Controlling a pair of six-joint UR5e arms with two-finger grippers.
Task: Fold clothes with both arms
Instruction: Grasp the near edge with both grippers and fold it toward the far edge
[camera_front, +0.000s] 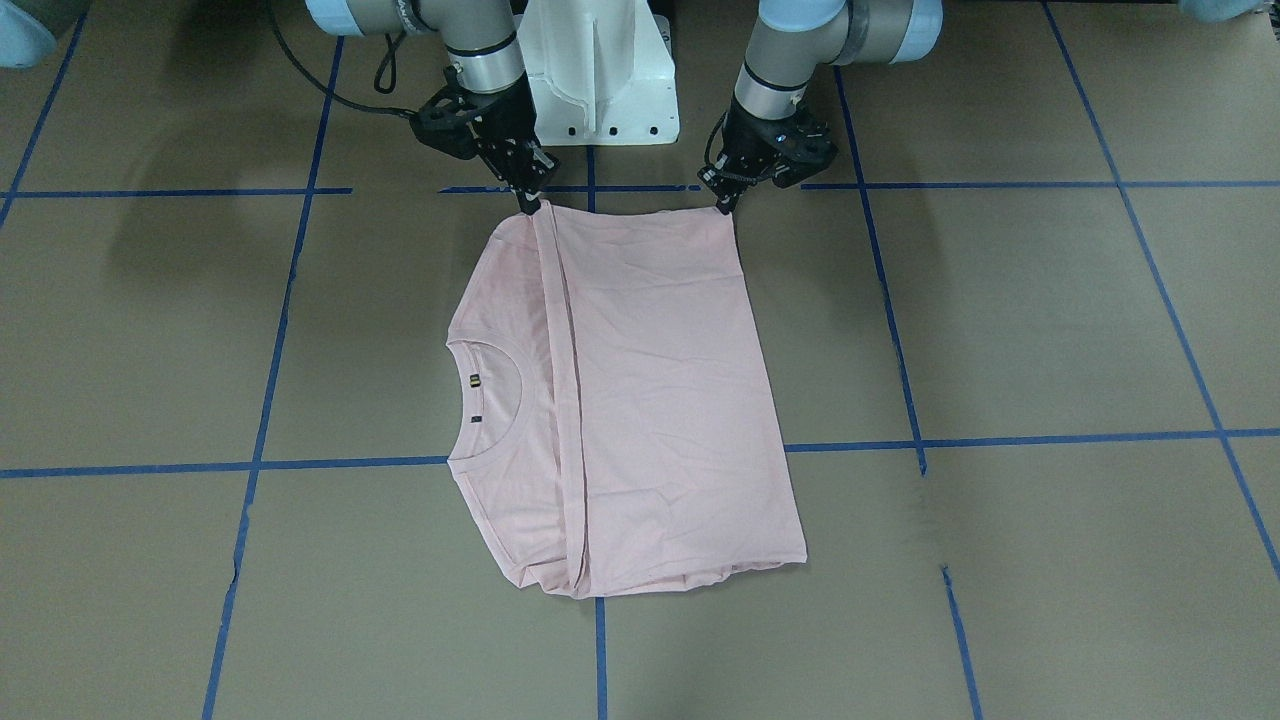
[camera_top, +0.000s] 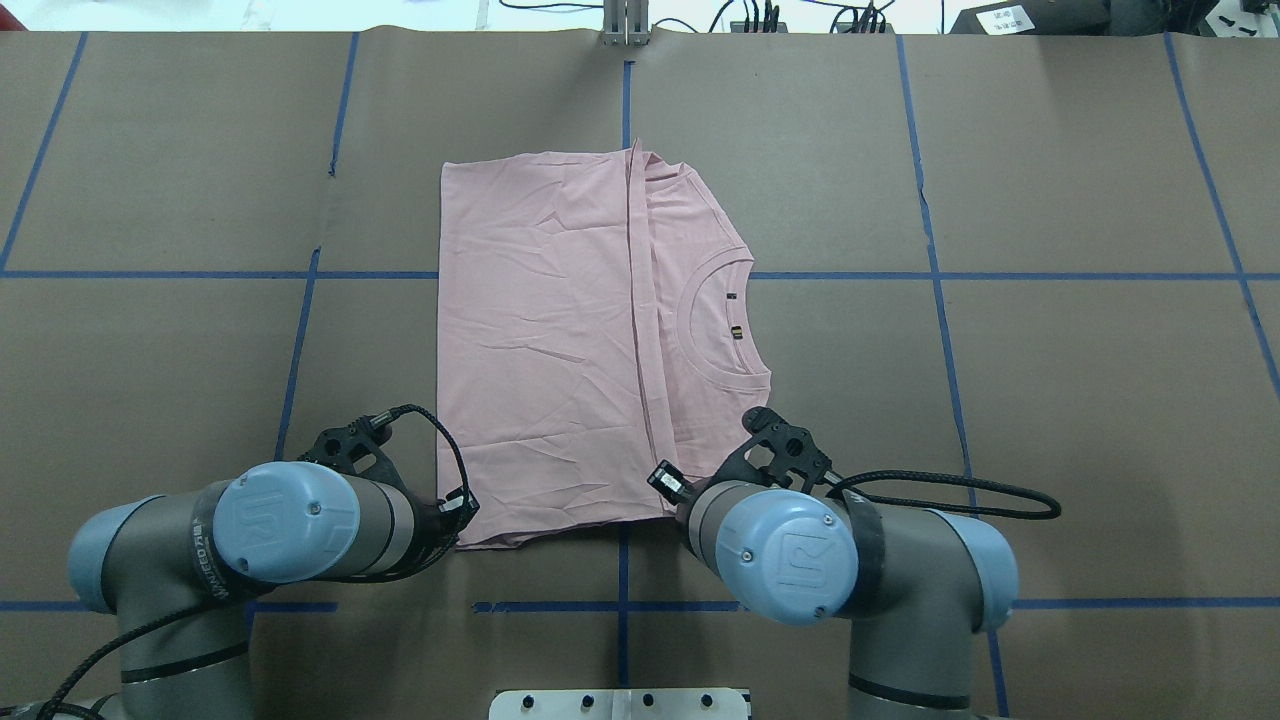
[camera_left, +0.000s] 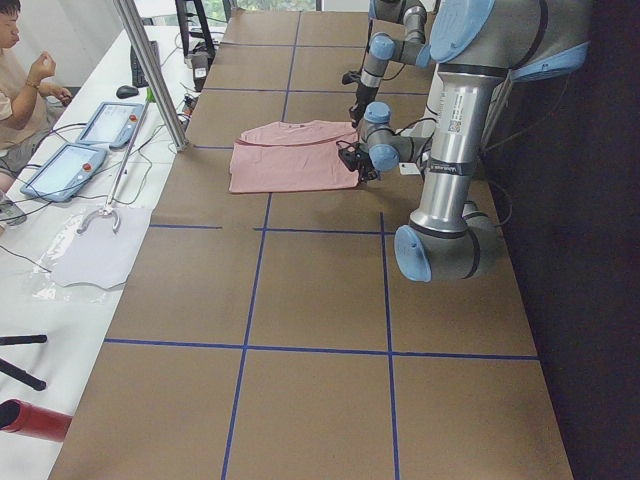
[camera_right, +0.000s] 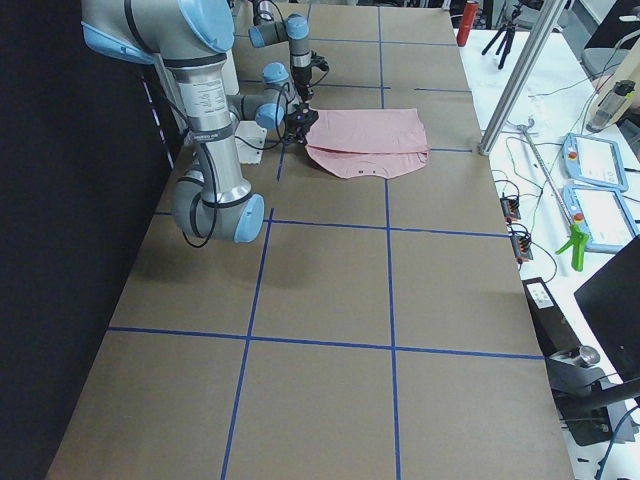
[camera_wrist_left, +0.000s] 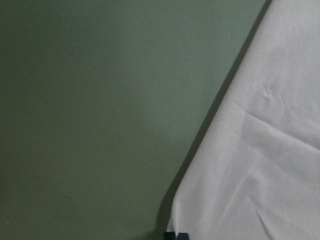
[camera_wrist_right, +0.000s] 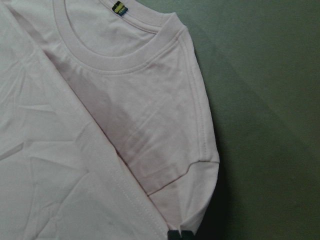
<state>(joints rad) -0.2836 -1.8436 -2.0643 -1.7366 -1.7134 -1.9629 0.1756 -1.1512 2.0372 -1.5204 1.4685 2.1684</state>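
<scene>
Item: T-shirt (camera_front: 650, 400), half-folded, flat, stretching away from the pedestal (camera_front: 600, 90). I hold its pedestal-side edge: left gripper (camera_front: 722, 205) and right gripper (camera_front: 527, 203) each pinched on one corner; collar (camera_front: 521, 390) on right gripper's side.

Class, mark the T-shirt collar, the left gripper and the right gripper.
T-shirt collar (camera_front: 517, 390): front-facing view, ribbed band.
Left gripper (camera_front: 722, 207): front-facing view, between fingertips.
Right gripper (camera_front: 528, 207): front-facing view, between fingertips.

Pink T-shirt (camera_front: 640, 400) flat, one side folded over, collar exposed; left end effector (camera_front: 727, 205), right end effector (camera_front: 528, 205) pinching robot-side corners.
</scene>
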